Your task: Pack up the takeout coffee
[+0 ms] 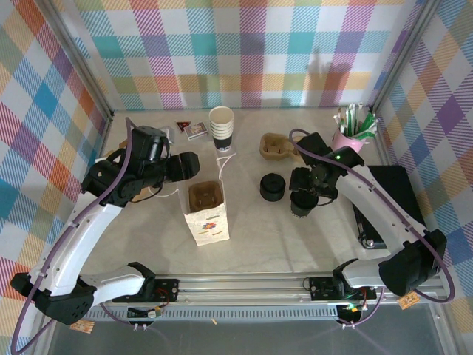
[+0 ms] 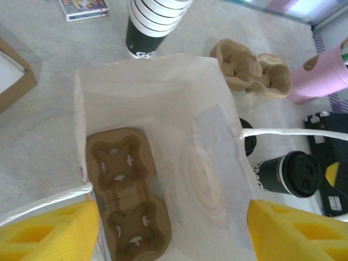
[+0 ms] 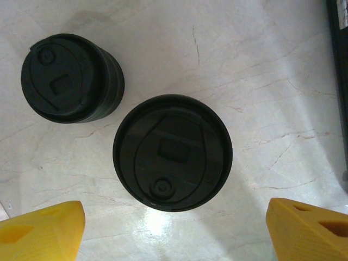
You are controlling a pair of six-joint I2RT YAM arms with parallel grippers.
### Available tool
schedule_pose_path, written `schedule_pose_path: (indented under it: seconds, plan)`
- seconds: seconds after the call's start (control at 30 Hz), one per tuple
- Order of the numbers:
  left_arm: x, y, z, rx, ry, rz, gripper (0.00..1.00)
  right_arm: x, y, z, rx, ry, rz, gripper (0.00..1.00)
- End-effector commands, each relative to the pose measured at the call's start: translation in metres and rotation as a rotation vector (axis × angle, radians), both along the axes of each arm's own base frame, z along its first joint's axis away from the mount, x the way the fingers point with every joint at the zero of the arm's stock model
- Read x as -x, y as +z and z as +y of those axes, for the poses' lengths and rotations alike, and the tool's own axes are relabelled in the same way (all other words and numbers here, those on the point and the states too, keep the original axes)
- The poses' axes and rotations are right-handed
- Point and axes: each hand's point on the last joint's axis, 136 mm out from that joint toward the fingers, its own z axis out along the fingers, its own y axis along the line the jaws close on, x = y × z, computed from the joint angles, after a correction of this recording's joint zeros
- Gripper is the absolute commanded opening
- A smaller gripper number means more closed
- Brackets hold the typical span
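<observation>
Though near the lid stack (image 3: 68,78), takeout coffee (image 3: 173,152) with bare table (image 3: 272,65) around.

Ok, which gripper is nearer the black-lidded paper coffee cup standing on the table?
Right. The right gripper hangs open directly above the black-lidded paper coffee cup; the left gripper is off to its left, over the open white paper bag.

Table layout, bag (image 1: 208,225) at centre.
A carrier tray (image 2: 128,196) lies inside the bag; the cup stack (image 1: 221,126) stands behind it. The lid stack (image 1: 272,186) sits to its right, the takeout coffee (image 3: 173,152) just beside that, and a second tray (image 1: 275,146) behind them.
</observation>
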Motion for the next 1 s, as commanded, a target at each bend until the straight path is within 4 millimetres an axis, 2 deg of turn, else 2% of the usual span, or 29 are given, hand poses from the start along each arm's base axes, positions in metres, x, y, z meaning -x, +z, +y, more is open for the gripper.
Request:
schedule_pose_path:
  seconds: [0.0,0.1,0.47,0.97]
  plan:
    - [-0.007,0.004,0.011,-0.007,0.094,-0.015,0.71,0.005,0.005,0.0,0.011,0.037,0.011,0.87]
    - [-0.012,0.006,0.015,-0.021,0.136,-0.016,0.71,0.006,0.001,0.002,0.009,0.043,0.028,0.87]
    - [-0.019,0.022,0.011,0.002,0.152,-0.024,0.71,0.0,-0.001,0.007,0.005,0.102,0.004,0.87]
    - [-0.013,0.032,0.017,-0.008,0.161,-0.022,0.71,-0.003,-0.034,0.007,0.02,0.057,0.047,0.86]
